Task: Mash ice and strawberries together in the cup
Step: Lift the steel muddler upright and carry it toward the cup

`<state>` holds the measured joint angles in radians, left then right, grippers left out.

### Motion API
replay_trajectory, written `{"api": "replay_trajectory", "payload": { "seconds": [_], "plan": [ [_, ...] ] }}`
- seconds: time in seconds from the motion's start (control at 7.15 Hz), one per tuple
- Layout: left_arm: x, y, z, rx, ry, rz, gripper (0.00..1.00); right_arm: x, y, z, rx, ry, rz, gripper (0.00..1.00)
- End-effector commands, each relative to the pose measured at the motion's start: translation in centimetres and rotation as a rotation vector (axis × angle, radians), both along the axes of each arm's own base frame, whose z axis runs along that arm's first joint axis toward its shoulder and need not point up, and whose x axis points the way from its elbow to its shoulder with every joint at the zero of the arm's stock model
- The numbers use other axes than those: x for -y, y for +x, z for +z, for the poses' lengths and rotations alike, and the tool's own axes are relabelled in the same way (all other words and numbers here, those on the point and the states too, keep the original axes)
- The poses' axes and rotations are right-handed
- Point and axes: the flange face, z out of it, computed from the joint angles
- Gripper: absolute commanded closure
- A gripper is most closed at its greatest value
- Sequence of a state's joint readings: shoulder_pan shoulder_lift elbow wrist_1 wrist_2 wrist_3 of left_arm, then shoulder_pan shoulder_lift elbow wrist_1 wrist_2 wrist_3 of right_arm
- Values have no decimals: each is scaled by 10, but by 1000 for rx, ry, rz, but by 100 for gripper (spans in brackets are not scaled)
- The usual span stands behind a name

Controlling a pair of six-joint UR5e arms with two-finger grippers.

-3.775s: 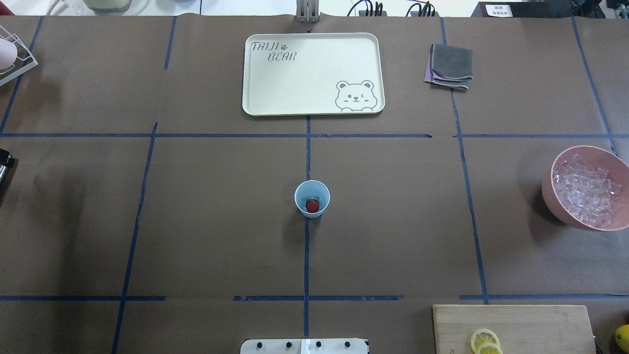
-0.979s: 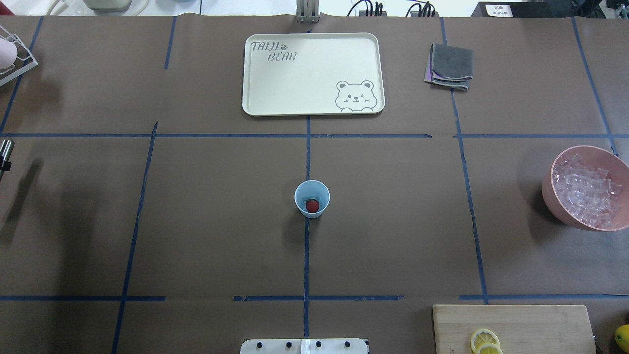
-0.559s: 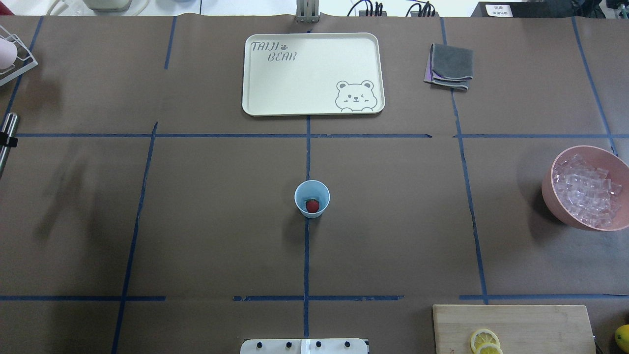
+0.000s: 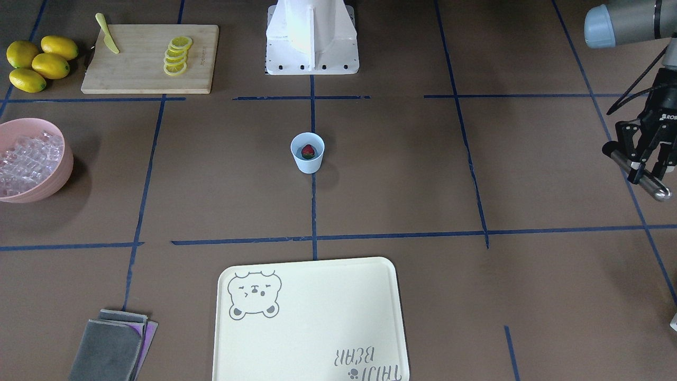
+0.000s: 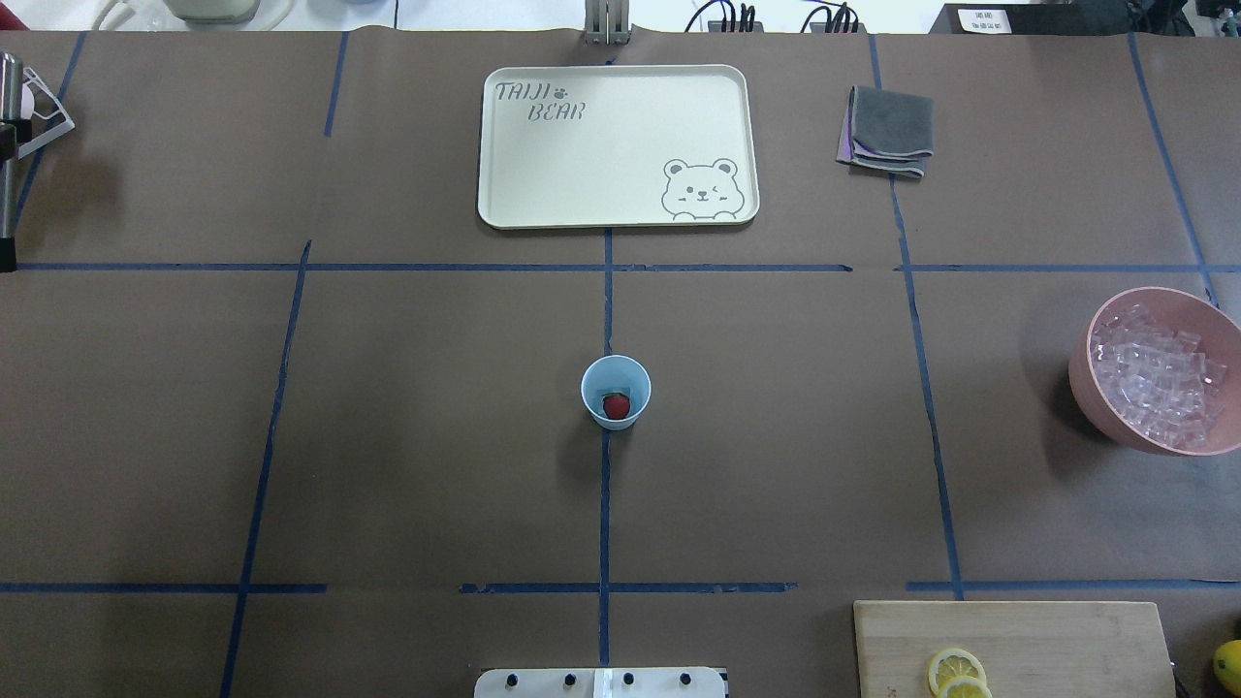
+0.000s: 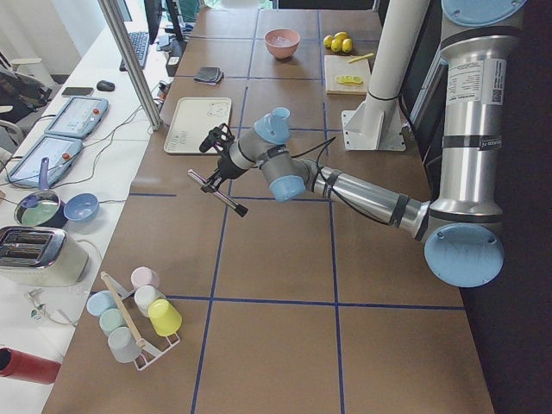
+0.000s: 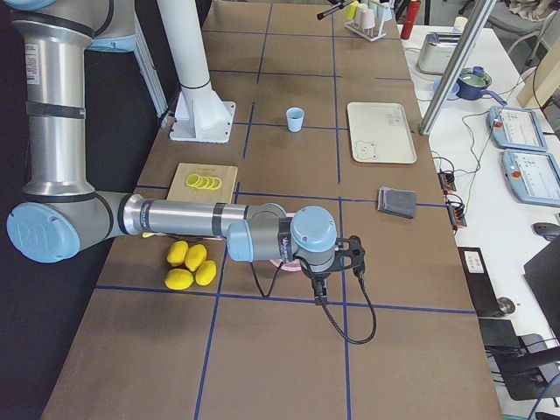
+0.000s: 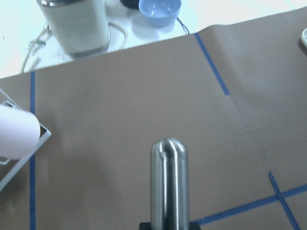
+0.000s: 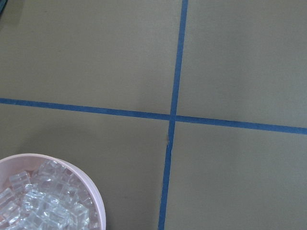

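at the table's left end, the left gripper [image 4: 642, 170] is clenched across a metal rod [image 4: 656, 188], rounded end pointing away from the robot. the pale blue cup [image 4: 307, 161], strawberry [image 4: 308, 152] inside, stands at mid-table, well off to that gripper's right. farther right, ice [image 4: 18, 159] fills the pink bowl [image 4: 62, 174]. the right gripper [image 7: 353, 254] hovers near it — released or clenched, impossible to tell. the rod-bearing arm likely must sweep rightward.

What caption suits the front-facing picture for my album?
Left claw grips a steel rod at the table's side, far from the blue cup holding one strawberry.
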<state>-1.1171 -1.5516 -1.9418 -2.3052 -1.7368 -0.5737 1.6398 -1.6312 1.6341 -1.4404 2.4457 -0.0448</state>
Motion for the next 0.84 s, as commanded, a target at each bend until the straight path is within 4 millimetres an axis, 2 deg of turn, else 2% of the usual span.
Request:
{"api": "replay_trajectory", "payload": {
  "seconds": [0.0, 0.14, 0.28, 0.56, 0.7],
  "plan": [
    [-27, 43, -54, -74, 161, -119, 100, -3, -1, -7, 8, 14, -2, 1],
    [-44, 69, -69, -175, 228, -142, 100, -1, 0, -6, 5, 9, -1, 1],
    [-54, 81, -80, -285, 251, -131, 100, -1, 0, -7, 5, 11, 0, 1],
    [-67, 109, -105, -382, 322, -67, 100, -1, -1, -8, 10, 10, 0, 1],
    [-82, 146, -139, -514, 411, 5, 100, -1, -1, -9, 12, 13, -1, 1]
  ]
}}
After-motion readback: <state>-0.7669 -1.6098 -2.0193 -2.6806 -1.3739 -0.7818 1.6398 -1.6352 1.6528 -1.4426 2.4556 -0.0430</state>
